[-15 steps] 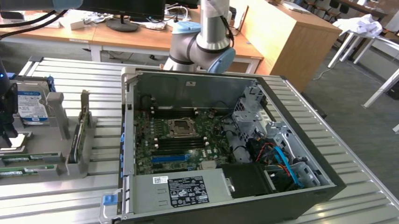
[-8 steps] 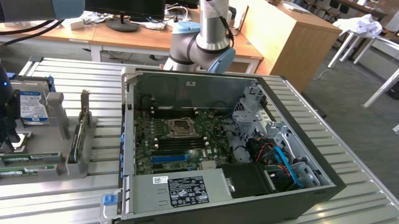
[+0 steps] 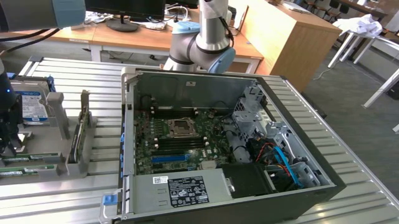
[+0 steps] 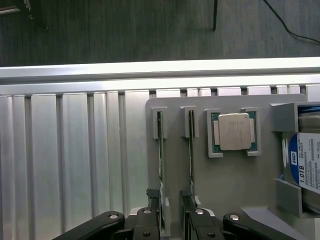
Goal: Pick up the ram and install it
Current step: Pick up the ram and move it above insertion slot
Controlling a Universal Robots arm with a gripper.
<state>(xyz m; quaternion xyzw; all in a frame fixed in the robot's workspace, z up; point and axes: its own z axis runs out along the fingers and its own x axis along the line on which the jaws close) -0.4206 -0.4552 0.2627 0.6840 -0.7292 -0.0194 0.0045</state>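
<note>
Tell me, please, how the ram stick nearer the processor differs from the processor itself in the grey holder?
Shape: the ram stick is long and narrow; the processor is roughly square. Pose: the ram stick stands on edge in a slot; the processor lies flat, lid up. Look: the processor shows a broad silver lid; the ram stick only a thin edge. Both sit in pockets of the grey holder.

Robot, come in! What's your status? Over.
Claw open over the holder. Two ram sticks on edge in their slots, none lifted. Processor sits beside them, apart.
</note>
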